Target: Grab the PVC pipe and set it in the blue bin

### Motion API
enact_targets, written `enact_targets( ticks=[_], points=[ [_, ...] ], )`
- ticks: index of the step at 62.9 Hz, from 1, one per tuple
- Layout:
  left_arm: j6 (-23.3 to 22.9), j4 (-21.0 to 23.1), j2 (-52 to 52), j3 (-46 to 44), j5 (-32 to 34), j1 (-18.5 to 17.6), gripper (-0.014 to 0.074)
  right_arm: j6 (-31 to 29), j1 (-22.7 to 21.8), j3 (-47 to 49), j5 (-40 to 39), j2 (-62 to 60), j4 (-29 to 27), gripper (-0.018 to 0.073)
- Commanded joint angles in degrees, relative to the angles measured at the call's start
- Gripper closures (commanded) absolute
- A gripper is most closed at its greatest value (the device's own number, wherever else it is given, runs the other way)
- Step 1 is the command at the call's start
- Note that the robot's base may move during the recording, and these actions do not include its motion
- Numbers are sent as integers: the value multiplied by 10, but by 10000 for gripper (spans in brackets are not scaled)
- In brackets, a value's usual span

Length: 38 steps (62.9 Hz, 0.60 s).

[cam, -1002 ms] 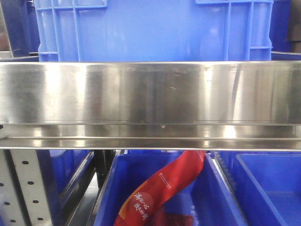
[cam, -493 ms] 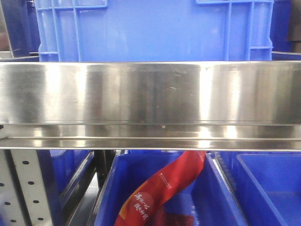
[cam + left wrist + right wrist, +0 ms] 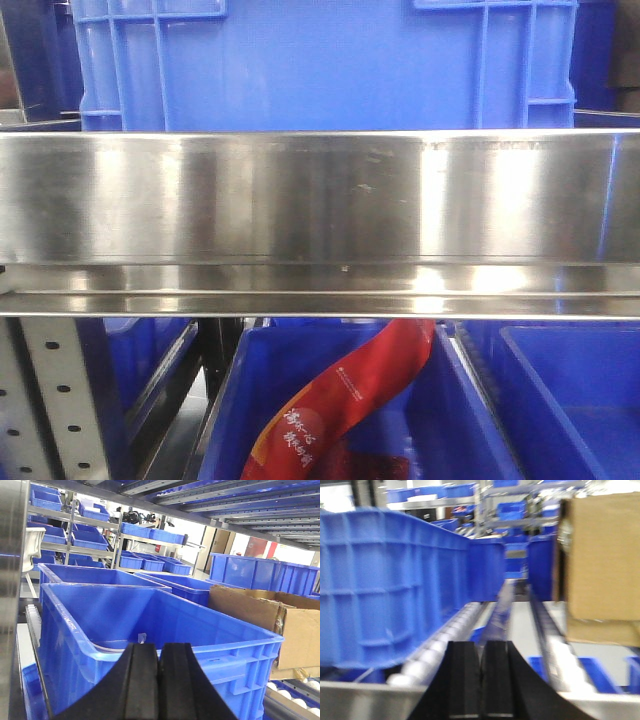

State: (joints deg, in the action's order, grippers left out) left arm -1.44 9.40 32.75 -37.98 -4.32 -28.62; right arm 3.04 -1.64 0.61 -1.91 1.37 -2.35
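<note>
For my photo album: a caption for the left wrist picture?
Closed left hand before a blue bin, cardboard box beside it.

A blue bin (image 3: 320, 65) sits on the steel roller shelf (image 3: 320, 200).

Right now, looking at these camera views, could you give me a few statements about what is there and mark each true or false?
1. The left gripper has its jaws shut with nothing between them. True.
2. The right gripper holds a white pipe piece. False: its jaws are shut and empty.
3. A red packet lies in the lower blue bin under the steel rail. True.
4. The cardboard box sits inside the big blue bin in front of the left gripper. False: it stands beside that bin.
</note>
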Motion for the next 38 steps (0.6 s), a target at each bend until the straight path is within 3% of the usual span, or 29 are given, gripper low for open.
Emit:
enact_targets(
  ticks=[1, 8, 38],
  points=[
    [-2, 3, -4, 1, 11, -4, 707, -1, -18, -6, -23, -14, 13, 727],
    [-2, 3, -4, 1, 11, -4, 707, -1, -23, -6, 6, -14, 16, 727],
    [-2, 3, -4, 2, 11, -4, 707, -1, -23, -6, 5, -14, 20, 727]
  ],
)
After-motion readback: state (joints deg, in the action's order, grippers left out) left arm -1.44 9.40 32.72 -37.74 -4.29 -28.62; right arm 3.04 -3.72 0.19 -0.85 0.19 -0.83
